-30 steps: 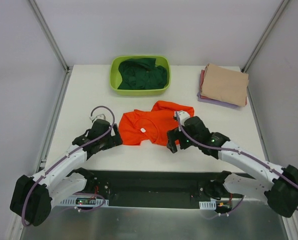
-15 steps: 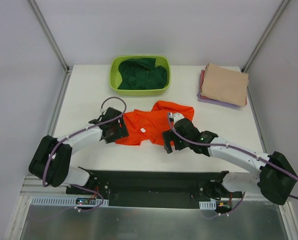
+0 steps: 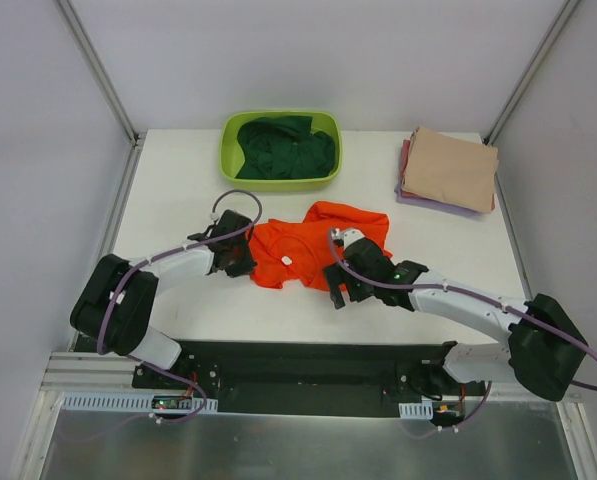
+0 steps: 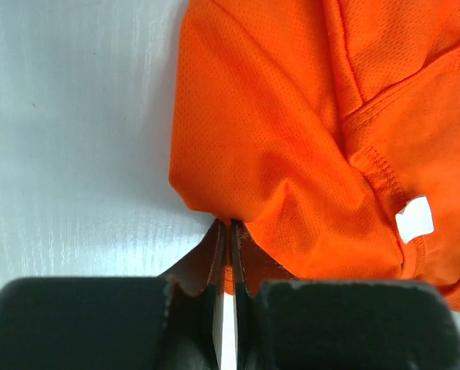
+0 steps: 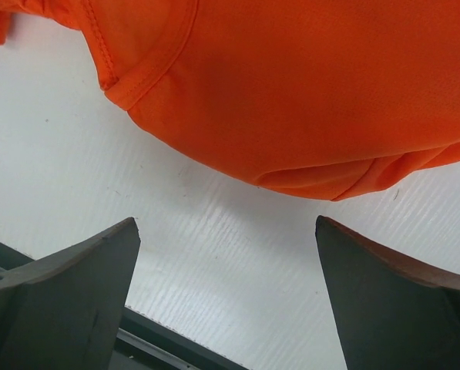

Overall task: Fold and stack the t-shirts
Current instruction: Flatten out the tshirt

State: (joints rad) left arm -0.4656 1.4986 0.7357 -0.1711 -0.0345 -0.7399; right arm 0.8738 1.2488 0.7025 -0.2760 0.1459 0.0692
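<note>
We're pinching the orange tee [image 3: 313,250] with the left gripper [image 4: 228,231]. Its jaws are almost together, and the wrist view shows a fold of the tee's left edge caught between them. Meanwhile the right gripper [image 5: 228,231] is hanging spread wide over bare table [image 3: 168,190], just short of the tee's near hem and holding nothing. The tee is lying crumpled mid-table between the two grippers. The green tee [image 3: 283,148] is sitting in the tub [image 3: 226,160], and the folded stack [image 3: 448,170] is at the far right corner. We're reading this as the spread-out step, with folding not yet begun. To do it well, we're aiming the right jaws forward onto the hem, one layer only. Then both arms pull apart low over the table, flattening the cloth without dragging it. The left bite looks thin, so slipping is the risk.
</note>
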